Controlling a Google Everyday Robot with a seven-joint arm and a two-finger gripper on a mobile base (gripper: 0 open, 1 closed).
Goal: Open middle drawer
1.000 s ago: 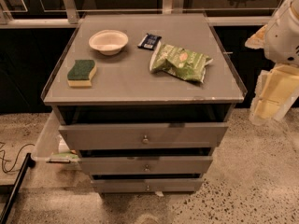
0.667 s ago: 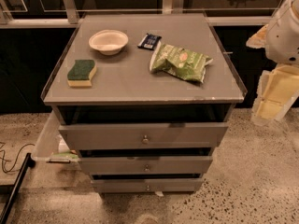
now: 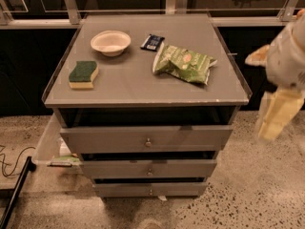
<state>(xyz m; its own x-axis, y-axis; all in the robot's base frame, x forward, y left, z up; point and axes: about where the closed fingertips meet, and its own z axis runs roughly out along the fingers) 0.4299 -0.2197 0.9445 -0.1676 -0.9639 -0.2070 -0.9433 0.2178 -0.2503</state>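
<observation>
The gripper hangs at the 3 o'clock edge of the view, off the cabinet's right side and apart from it; it is released. The middle drawer sits at 6 o'clock, below the counter, between the taller drawer front and the narrowest drawer front. On the counter lie a bowl, a sponge, a green snack bag and a dark packet.

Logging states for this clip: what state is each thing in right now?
middle drawer: not pulled out, knob untouched
top drawer: not pulled out
bottom drawer: not pulled out
bowl: upright, empty
sponge: green side up
chip bag: lying flat
gripper: right of cabinet, clear of drawers
</observation>
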